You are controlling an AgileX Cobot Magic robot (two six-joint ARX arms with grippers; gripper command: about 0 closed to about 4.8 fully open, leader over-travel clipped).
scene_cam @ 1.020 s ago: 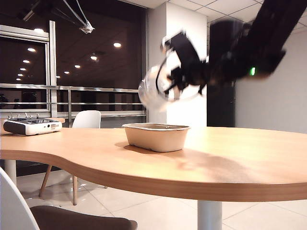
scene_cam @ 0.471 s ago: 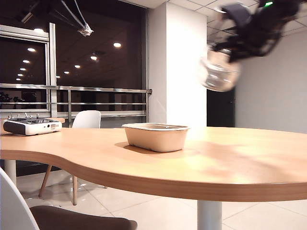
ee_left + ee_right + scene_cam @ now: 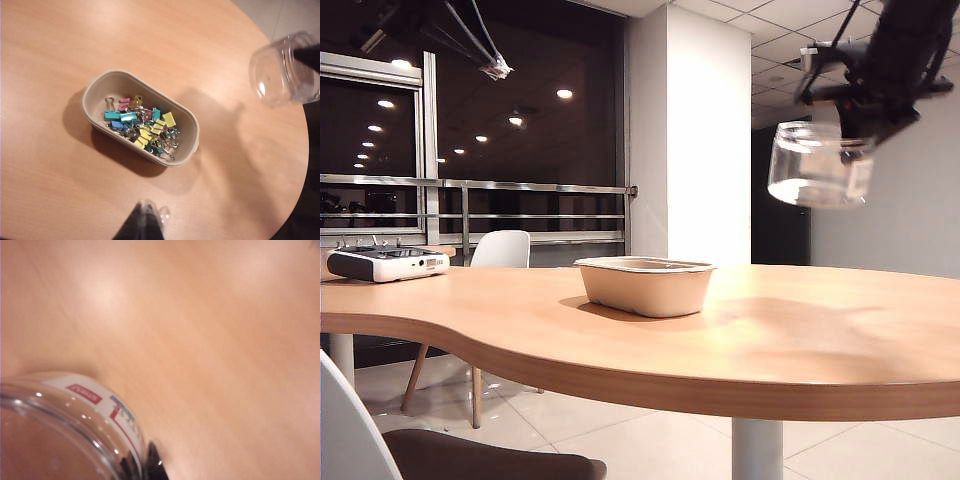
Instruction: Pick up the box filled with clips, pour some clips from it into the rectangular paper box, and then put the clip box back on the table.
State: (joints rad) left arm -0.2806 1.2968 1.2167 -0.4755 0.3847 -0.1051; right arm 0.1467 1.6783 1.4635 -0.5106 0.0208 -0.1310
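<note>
The right hand (image 3: 855, 130) is high over the tabletop (image 3: 800, 330), clamped on the rim of the clear jar (image 3: 818, 165), which hangs upright and looks empty. Below the hand and off to one side sits the beige tray (image 3: 647, 286), well apart from the jar. From above, the tray (image 3: 95, 92) holds a heap of teal, yellow and pink clips (image 3: 142, 127). The left hand (image 3: 145, 220) hovers well to the left of that tray, fingers pressed together, gripping nothing. Beyond the tray, at the far edge of the tabletop, rests a white-grey controller (image 3: 385, 263).
</note>
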